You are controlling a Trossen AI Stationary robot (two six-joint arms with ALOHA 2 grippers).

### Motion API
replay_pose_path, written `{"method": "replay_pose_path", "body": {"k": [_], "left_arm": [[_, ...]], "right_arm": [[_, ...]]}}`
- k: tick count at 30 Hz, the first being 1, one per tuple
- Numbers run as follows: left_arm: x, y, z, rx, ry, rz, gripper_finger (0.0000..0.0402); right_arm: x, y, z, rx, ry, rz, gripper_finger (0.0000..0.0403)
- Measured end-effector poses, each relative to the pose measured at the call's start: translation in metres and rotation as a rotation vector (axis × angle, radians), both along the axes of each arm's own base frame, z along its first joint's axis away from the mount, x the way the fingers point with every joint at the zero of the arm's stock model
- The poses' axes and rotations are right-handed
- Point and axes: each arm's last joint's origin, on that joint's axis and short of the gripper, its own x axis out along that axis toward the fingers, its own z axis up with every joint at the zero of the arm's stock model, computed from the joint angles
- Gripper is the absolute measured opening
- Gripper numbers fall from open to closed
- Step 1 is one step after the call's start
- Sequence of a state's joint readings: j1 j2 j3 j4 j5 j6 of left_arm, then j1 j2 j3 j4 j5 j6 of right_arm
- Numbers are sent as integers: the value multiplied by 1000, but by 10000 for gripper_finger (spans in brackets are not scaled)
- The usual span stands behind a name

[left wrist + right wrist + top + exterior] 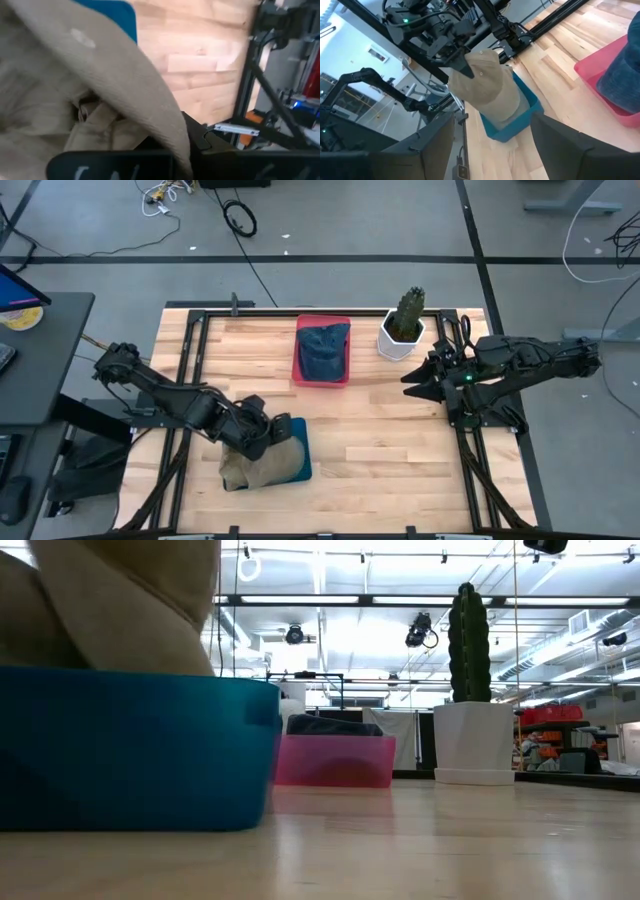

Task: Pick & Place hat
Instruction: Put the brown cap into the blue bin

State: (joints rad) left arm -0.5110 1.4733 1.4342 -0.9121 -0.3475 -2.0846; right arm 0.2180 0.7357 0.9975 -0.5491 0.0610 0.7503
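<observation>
Nearest the front edge of the wooden table (400,470), the blue bin (300,452) sits with the tan hat (262,463) draped over it, the cloth spilling past the bin's front-left rim. The left pincer (262,432) is at the hat's upper edge, clenched on the tan fabric; in the left wrist view the cloth folds right over the dark fingers (115,162), so the exact pinch point is hard to make out, though the fabric seems caught between them. From the right wrist view the hat (487,87) hangs from that pincer (462,65) with its lower part inside the blue bin (512,125). In the low view the blue bin (130,750) fills the left foreground with the tan hat (130,590) rising above its rim. Farther back, near the middle of the table, the pink bin (322,352) holds a dark blue hat (324,348). Just to its right stands a white pot (400,340) with a green cactus (408,312), upright. The right pincer (410,385) hovers at the right side of the table, just beside the pot, its fingers spread apart and holding nothing.
</observation>
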Motion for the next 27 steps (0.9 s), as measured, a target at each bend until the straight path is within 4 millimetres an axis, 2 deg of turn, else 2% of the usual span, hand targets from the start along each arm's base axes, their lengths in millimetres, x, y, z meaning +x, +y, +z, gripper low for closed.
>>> {"method": "replay_pose_path", "body": {"k": [4, 13, 17, 27], "left_arm": [[4, 1, -3, 38, -11, 36, 5], [24, -10, -31, 73, 60, 30, 5], [33, -17, -33, 55, 10, 7, 5], [23, -16, -41, 176, 135, -99, 5]], "right_arm": [[0, 0, 0, -7, -1, 4, 263], [-1, 0, -1, -11, 13, 4, 263], [-1, 0, -1, -5, 16, 2, 263], [-1, 0, -1, 2, 15, -1, 263]]}}
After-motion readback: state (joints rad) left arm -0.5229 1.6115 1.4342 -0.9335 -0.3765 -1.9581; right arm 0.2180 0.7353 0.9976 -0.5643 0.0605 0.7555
